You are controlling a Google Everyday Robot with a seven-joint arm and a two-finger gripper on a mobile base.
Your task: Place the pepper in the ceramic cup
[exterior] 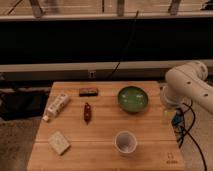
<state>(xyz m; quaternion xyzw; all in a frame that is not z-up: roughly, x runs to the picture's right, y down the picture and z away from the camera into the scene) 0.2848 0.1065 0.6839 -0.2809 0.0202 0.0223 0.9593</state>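
Observation:
A small dark red pepper [87,111] lies on the wooden table [150,150], left of centre. The white ceramic cup [125,142] stands upright and looks empty, nearer the front and to the right of the pepper. My white arm [189,84] is folded at the table's right edge. The gripper [171,114] hangs at the arm's lower end beside that edge, well away from the pepper and the cup. It holds nothing that I can see.
A green bowl [133,98] sits back right, close to the arm. A dark brown box [88,91] is at the back. A white tube [56,106] lies at the left and a pale sponge [59,142] at the front left. Cables [186,127] hang right of the table.

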